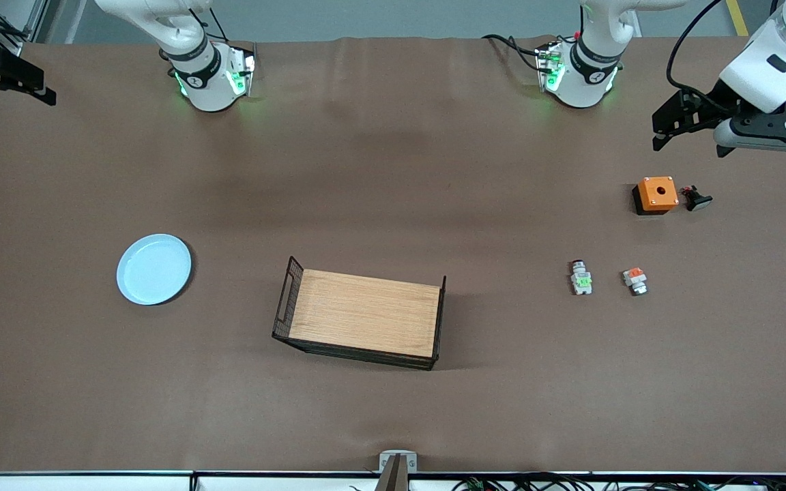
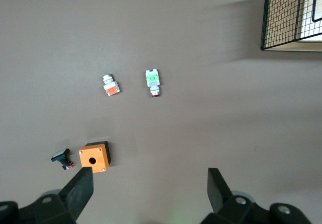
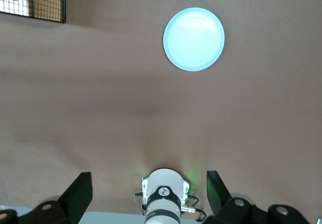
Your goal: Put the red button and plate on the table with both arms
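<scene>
Both grippers hung wide and empty, left gripper [image 1: 669,126] over the orange box [image 1: 656,194], right gripper [image 1: 7,75] at the table's [image 1: 393,170] edge; button [image 1: 580,277] needed a centred pinch, plate [image 1: 154,269] a rim grasp.

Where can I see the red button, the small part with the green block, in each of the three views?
Front view: the red button lies on the table toward the left arm's end, beside the part with the orange block.
Left wrist view: near the picture's middle.
Right wrist view: not in it.
Shared landmark: the wooden tray, also at a corner of both wrist views.
</scene>
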{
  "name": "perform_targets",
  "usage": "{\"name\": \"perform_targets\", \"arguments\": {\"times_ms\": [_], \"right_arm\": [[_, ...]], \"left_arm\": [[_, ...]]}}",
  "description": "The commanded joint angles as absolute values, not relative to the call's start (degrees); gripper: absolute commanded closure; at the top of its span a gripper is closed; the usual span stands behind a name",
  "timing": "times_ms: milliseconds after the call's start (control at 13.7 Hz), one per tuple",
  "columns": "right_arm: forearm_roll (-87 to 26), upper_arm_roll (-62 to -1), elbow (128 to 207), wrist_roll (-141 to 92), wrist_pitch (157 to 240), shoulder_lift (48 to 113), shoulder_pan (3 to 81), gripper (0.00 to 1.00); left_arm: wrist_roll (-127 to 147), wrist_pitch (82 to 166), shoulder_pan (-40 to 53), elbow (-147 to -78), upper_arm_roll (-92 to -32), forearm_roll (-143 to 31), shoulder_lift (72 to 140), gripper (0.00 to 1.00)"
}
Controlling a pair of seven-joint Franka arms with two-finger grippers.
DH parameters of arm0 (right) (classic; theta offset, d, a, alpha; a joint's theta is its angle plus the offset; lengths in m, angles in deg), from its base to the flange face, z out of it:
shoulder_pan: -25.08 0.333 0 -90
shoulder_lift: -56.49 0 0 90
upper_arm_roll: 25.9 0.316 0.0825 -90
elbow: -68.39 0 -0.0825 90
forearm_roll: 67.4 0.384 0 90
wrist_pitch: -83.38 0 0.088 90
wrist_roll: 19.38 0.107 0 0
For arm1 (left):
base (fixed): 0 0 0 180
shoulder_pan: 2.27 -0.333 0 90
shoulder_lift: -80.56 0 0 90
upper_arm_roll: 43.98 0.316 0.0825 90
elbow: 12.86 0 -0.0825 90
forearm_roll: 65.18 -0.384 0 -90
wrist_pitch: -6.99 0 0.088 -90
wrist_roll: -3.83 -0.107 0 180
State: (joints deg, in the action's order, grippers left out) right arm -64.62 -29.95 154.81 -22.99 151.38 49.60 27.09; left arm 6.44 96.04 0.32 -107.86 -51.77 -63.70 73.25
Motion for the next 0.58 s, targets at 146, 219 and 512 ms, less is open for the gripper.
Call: {"name": "perform_targets", "arguments": {"times_ms": [146, 219, 512], "right_arm": [[-66.3, -28.2, 156.2, -21.1, 151.4, 48.4, 26.3, 0.00], [-66.3, -28.3, 155.8, -21.2, 151.7, 48.4, 26.2, 0.00], [-67.7, -28.4, 153.6, -21.7, 150.4, 48.8, 26.1, 0.00]], "left_arm": [[7.4, 96.2, 0.0, -108.6, -52.3, -64.7, 72.1, 0.00], [7.4, 96.2, 0.0, -108.6, -52.3, -64.7, 72.1, 0.00], [7.4, 96.2, 0.0, -108.6, -52.3, -64.7, 72.1, 0.00]]}}
